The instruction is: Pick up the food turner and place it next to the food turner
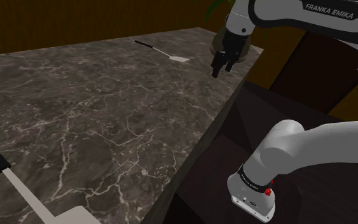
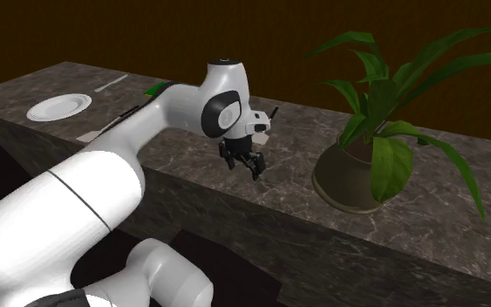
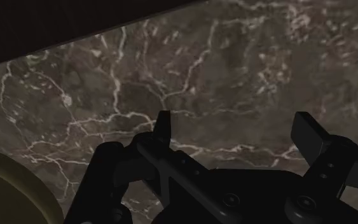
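Two food turners lie on the dark marble counter (image 1: 107,121). One food turner (image 1: 163,52), with a thin black handle and a white blade, lies near the far edge. The other, larger-looking food turner (image 1: 25,184) lies at the shoulder view's lower left, black handle pointing away and white blade toward the camera. My gripper (image 1: 220,69) hangs above the counter's far corner, to the right of the far turner and apart from it. In the wrist view the gripper (image 3: 234,127) is open over bare marble, with nothing between its fingers (image 3: 163,127).
A potted plant (image 2: 365,166) with long green leaves stands on the counter close beside the gripper (image 2: 245,167); its pot rim (image 3: 6,184) also appears in the wrist view. A white plate (image 2: 58,106) and a pale utensil (image 2: 111,83) lie far along the counter. The counter edge runs beside the stand.
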